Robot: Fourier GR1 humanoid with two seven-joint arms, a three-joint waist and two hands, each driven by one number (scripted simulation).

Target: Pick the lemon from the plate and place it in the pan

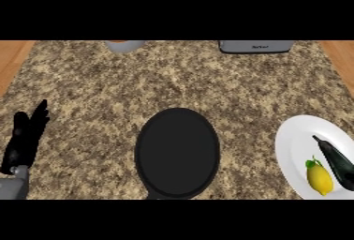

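A yellow lemon (319, 179) with a green stem end lies on the white plate (294, 145) at the lower right, right beside a dark eggplant (337, 161). The black pan (178, 152) sits in the lower middle of the counter, with nothing in it. My left hand (23, 138) rests at the left edge, fingers straight and pointing up, well away from pan and plate. My right hand does not show.
A grey bowl-like object (124, 45) and a silver appliance (254, 46) stand at the counter's far edge. Wooden floor strips show at both top corners. Speckled granite counter (173, 79) lies between the pan and the far objects.
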